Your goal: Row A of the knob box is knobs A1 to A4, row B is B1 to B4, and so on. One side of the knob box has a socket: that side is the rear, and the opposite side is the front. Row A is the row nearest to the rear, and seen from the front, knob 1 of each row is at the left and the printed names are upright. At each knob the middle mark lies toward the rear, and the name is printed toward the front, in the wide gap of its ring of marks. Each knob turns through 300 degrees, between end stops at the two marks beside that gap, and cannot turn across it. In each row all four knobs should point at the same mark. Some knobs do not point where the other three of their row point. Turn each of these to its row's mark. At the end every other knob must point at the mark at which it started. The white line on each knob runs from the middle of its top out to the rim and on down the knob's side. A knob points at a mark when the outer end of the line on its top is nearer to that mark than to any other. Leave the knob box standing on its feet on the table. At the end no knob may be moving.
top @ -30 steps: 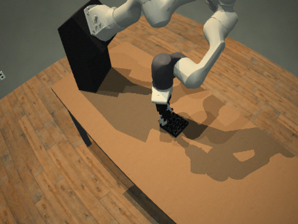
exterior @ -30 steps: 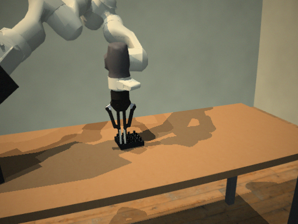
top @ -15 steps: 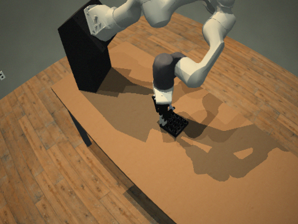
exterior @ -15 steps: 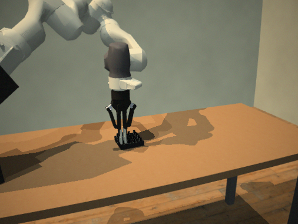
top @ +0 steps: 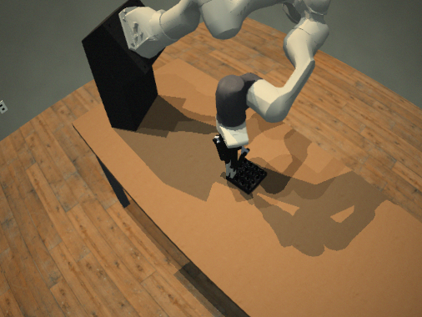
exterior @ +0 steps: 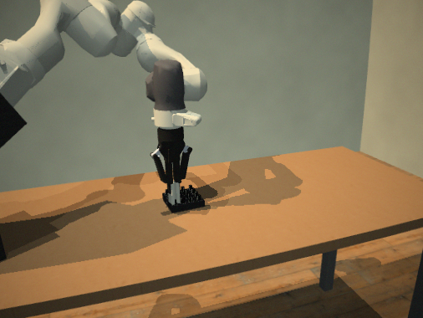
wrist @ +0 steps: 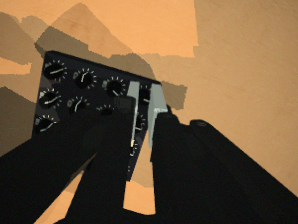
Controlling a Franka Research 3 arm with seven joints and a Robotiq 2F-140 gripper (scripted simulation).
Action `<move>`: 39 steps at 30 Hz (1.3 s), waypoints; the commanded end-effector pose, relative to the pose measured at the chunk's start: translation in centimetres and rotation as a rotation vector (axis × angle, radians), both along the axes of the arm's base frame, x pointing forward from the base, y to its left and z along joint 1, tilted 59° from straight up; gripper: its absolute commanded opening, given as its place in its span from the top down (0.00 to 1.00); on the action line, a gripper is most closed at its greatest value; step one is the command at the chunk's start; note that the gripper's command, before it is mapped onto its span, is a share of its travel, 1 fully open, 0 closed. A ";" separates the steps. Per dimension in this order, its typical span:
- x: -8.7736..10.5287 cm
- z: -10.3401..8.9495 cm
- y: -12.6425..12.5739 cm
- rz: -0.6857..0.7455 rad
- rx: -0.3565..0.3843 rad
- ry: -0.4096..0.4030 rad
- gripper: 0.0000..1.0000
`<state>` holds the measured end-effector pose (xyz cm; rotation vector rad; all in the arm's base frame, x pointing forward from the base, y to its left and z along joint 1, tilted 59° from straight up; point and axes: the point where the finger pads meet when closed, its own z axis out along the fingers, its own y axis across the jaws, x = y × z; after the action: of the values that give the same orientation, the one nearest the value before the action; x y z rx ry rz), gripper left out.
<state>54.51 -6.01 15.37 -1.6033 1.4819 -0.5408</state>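
The fingers [top: 230, 171] [exterior: 175, 198] stand nearly closed at the knob box [top: 250, 183] [exterior: 190, 205] [wrist: 66, 90], grip unclear.
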 end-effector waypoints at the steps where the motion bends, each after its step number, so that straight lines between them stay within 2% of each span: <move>1: 0.1 0.1 0.0 0.039 -0.051 -0.034 0.95; 11: 0.1 0.1 0.0 0.039 -0.051 -0.034 0.95; 12: 0.1 0.1 0.0 0.039 -0.051 -0.034 0.88; 39: -0.3 0.3 -0.1 0.039 -0.051 -0.034 0.88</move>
<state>54.47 -6.16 15.56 -1.6462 1.4266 -0.5827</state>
